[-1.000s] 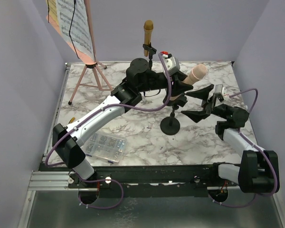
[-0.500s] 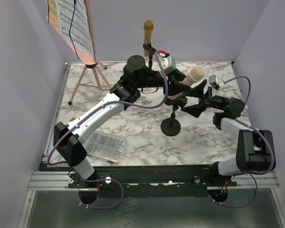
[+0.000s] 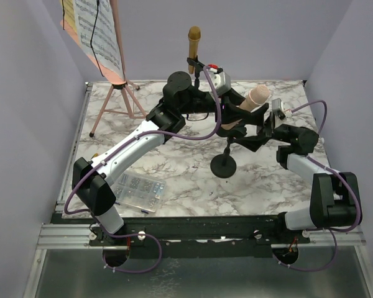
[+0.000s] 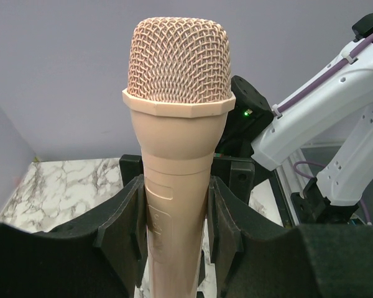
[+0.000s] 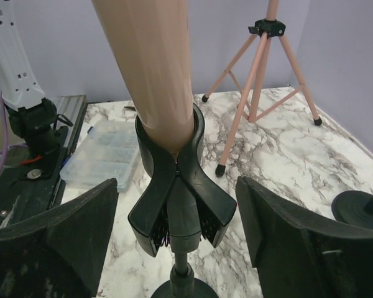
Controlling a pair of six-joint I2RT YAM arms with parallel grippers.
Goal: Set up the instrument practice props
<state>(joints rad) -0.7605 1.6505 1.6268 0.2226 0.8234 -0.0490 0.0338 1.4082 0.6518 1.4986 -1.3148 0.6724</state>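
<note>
My left gripper (image 3: pixel 238 108) is shut on the pink microphone (image 3: pixel 258 96), whose mesh head points up and to the right. In the left wrist view the microphone (image 4: pixel 177 112) stands between my fingers (image 4: pixel 125 225). Its lower end sits in the black spring clip (image 5: pixel 174 180) of the near mic holder (image 3: pixel 224 166). My right gripper (image 3: pixel 252 131) is open, one finger (image 5: pixel 56 242) on each side of that clip without touching it. The gold microphone (image 3: pixel 194 38) stands upright in the far holder. The pink music rack (image 3: pixel 121 93) carries sheet-music pages (image 3: pixel 102 28) at the back left.
A clear compartment box (image 3: pixel 137 189) lies near the front left; it also shows in the right wrist view (image 5: pixel 109 152). The rack's pink legs (image 5: pixel 261 62) stand behind the clip. The far holder's round base (image 5: pixel 360 208) is at the back centre. Lavender-grey walls enclose the table.
My right gripper has moved left and now straddles the near holder's clip. My left gripper has shifted slightly with the pink microphone still in it.
</note>
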